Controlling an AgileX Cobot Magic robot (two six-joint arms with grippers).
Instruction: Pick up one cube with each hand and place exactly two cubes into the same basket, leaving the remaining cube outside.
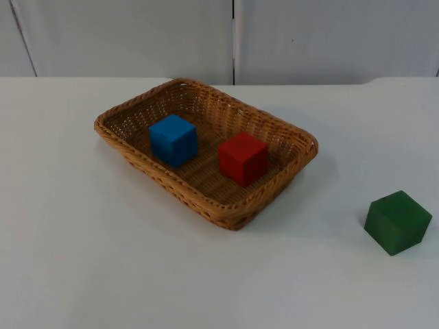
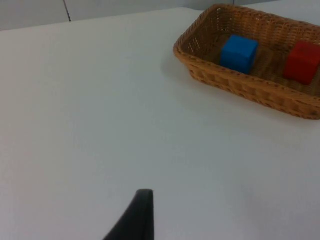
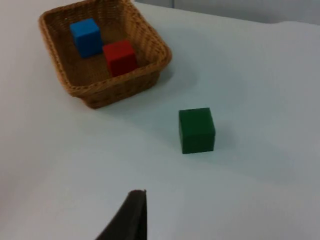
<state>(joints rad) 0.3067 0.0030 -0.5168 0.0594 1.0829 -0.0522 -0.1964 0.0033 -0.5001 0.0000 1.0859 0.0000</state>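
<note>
Top view, near to far. Green cube sits lower right of the frame on the bare table, well apart from the basket. Basket lies mid-frame, slightly left of centre, set at an angle. Inside it: red cube toward the right, blue cube toward the left, near each other but apart, both flat on the weave. Grey wall runs along the top of the frame.

Left gripper: one black fingertip shows in the left wrist view, over bare table, well back from the basket. Can't tell if it is open or closed; nothing seen in it. Blue and red cubes are visible in the basket from there.

Right gripper: one fingertip in the right wrist view, over bare table, with the green cube ahead and to the right. Open or closed: can't tell. Nothing seen in it.

Step judgement: placing looks done. Two cubes are in the same basket, one is outside, which matches the goal. Both arms look pulled back, the left still and the right moving.

Next move: probably none beyond parking. It calls for keeping clear of the green cube, which is nearest the right gripper, and not bumping the basket rim.
</note>
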